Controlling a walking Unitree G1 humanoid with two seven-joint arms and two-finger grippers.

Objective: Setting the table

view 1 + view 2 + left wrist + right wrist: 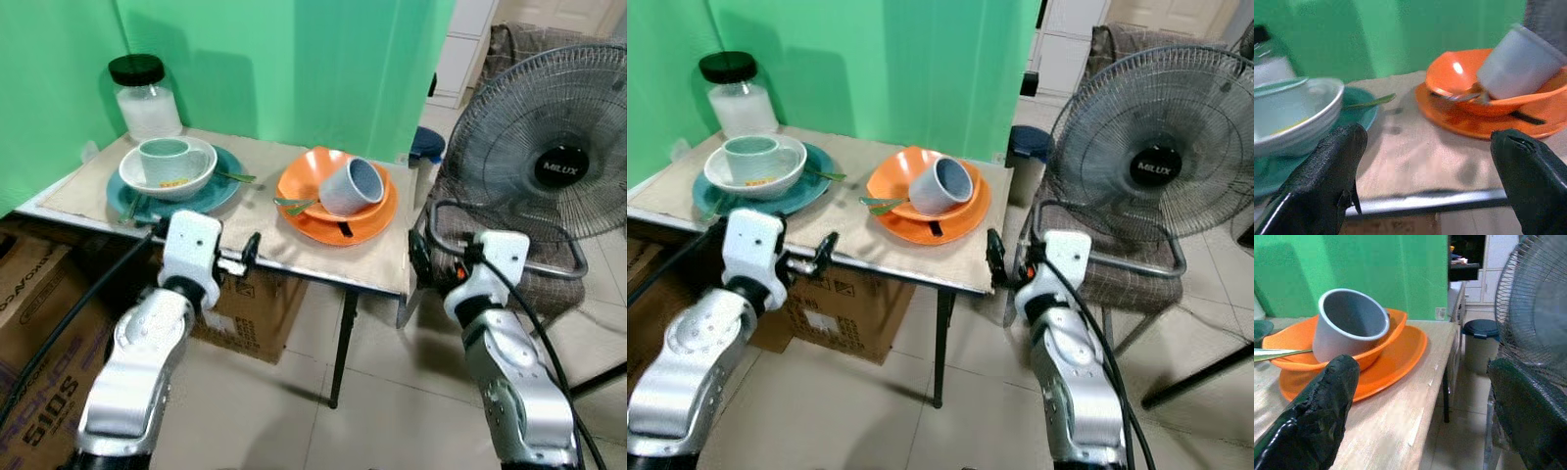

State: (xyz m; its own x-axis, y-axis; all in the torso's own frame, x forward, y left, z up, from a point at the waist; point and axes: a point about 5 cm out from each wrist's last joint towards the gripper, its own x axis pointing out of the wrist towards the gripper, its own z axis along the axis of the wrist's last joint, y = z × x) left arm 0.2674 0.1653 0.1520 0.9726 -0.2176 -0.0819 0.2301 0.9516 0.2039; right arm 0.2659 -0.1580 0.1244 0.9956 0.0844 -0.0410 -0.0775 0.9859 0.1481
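Observation:
On a beige mat, a teal plate carries a white bowl with a pale green cup standing in it. To its right an orange plate holds an orange bowl, in which a grey cup lies tipped on its side beside a spoon. My left gripper is open just before the table's front edge, facing the gap between the two plates. By the table's right front corner my right gripper is also open, level with the orange plate. Both are empty.
A glass jar with a black lid stands at the table's back left against a green backdrop. A large fan sits on a chair to the right. Cardboard boxes are stacked under the table. Tiled floor lies below.

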